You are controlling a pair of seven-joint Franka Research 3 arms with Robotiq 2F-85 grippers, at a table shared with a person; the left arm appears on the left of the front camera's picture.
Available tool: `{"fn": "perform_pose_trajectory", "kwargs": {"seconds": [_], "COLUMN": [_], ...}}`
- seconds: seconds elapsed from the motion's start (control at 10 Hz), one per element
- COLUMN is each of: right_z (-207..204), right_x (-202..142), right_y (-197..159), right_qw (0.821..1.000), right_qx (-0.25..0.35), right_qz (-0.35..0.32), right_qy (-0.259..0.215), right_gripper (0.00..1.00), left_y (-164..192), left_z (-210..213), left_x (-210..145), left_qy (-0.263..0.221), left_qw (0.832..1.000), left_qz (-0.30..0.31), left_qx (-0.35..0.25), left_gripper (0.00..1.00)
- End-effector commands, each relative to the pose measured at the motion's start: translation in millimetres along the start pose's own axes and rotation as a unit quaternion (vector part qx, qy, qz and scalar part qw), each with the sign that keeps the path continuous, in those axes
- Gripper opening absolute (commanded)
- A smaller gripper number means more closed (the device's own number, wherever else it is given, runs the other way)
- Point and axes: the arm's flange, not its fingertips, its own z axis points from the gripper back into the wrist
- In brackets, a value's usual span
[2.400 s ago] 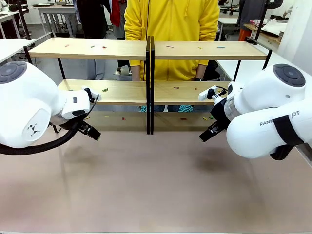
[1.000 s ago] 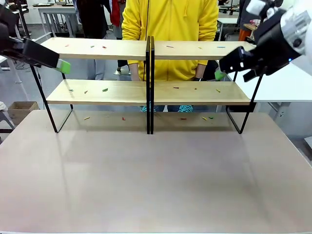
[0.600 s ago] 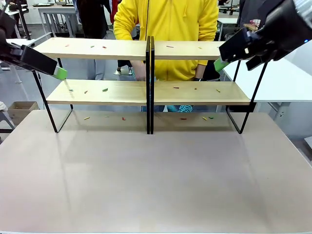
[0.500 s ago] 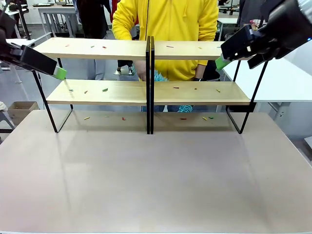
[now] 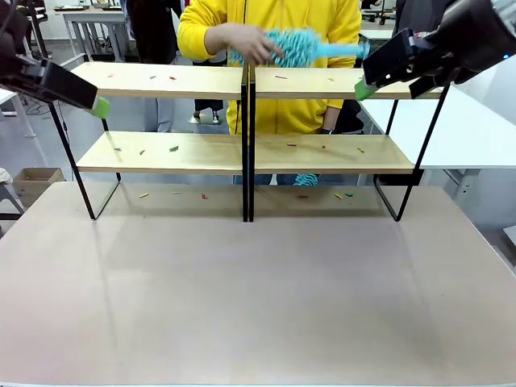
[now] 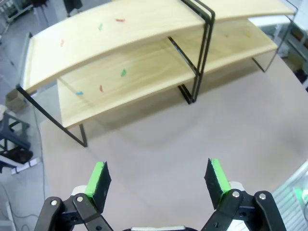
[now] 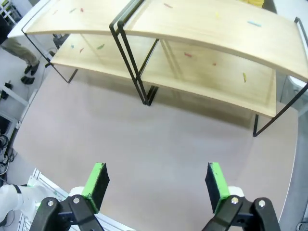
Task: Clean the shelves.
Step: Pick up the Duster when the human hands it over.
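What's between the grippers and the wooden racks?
Nothing visible for the left gripper or the right gripper: past their open fingers lies tabletop, then the light wooden, black-framed racks. A person's hand holds a fluffy teal duster above the top boards, handle end near the right gripper.

Left gripper (image 6: 156, 169) and right gripper (image 7: 156, 169) hang high at either side, jaws spread wide and empty.

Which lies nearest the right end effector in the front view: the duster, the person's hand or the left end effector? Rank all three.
1. Blue duster, just up and left of the right end effector, above the shelves.
2. Person's hand, at the middle, gripping the duster.
3. Left end effector, far left.
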Motion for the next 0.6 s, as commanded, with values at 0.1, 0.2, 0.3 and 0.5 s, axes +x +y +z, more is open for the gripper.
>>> {"fn": "perform_pose_trajectory", "kwargs": {"seconds": [0.1,0.2,0.3,0.5], "right_z": [-9,-10,-10,-12], "right_x": [21,25,28,30], "right_y": [-1,-3,-5,-6], "right_qw": [1.000,0.999,0.999,0.999], "right_qx": [-0.023,-0.025,-0.024,-0.022], "right_qz": [-0.016,-0.018,-0.019,-0.020], "right_qy": [-0.014,-0.017,-0.017,-0.019], "right_gripper": [1.00,1.00,1.00,1.00], "left_y": [-21,-25,-28,-29], "left_z": [-15,-18,-20,-27], "left_x": [38,45,50,55], "left_qy": [-0.034,-0.050,-0.055,-0.068], "left_qw": [0.995,0.995,0.995,0.995], "left_qz": [0.042,0.039,0.030,0.031], "left_qx": [0.080,0.080,0.075,0.072], "left_gripper": [1.00,1.00,1.00,1.00]}}
